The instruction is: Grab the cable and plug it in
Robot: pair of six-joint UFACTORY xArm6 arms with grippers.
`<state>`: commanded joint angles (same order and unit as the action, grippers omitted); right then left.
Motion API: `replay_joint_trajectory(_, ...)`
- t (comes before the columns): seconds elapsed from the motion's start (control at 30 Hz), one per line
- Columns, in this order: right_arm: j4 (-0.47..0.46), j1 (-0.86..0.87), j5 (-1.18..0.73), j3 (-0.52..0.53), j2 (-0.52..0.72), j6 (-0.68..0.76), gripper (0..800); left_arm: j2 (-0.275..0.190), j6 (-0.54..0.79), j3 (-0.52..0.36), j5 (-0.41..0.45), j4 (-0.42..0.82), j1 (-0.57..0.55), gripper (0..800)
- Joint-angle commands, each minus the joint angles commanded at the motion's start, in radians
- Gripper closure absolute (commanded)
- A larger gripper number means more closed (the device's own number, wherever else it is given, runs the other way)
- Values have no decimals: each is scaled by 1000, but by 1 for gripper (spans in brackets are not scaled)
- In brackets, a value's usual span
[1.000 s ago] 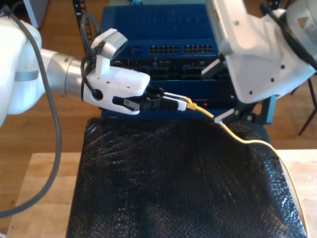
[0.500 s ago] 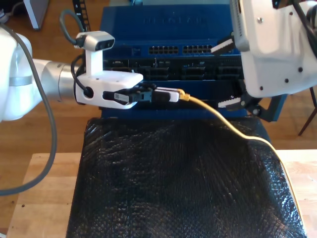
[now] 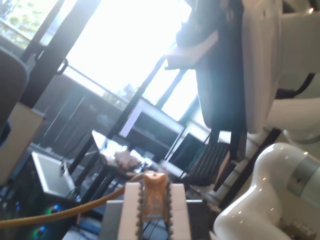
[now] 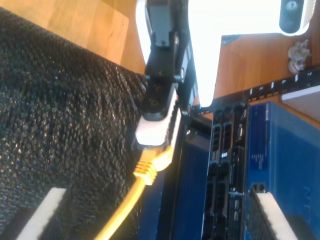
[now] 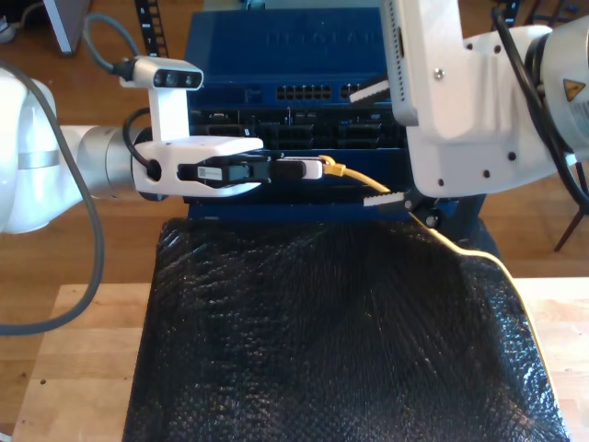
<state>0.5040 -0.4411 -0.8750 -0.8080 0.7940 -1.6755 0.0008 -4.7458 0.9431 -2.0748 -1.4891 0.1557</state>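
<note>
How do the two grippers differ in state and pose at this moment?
My first gripper is shut on the cable at its plug end; my second gripper stands open, holding nothing. The first reaches in level from the exterior view's left, its tip before the dark port rows; the second hangs at the exterior view's right, its fingers either side of the cable without touching it. Both have white serrated pads and sit in front of the blue rack unit.

Glossy black bubble-textured mat lies on matt pale wood table. At twelve o'clock, blue painted-metal switch; smooth yellow rubbery cable.
</note>
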Motion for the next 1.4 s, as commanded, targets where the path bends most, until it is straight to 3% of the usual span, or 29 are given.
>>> replay_joint_trajectory(0.47, -2, -37, 57, 12, 12, -14, 3, 44, -25, -5, -78, -28, 2, 798)
replay_joint_trajectory(1.13, -3, -158, 267, 124, 51, -91, 9, 49, -63, -15, -123, -64, 12, 797)
replay_joint_trajectory(1.4, -2, -164, 330, 155, 61, -89, 135, 52, -63, -32, -124, -86, 20, 797)
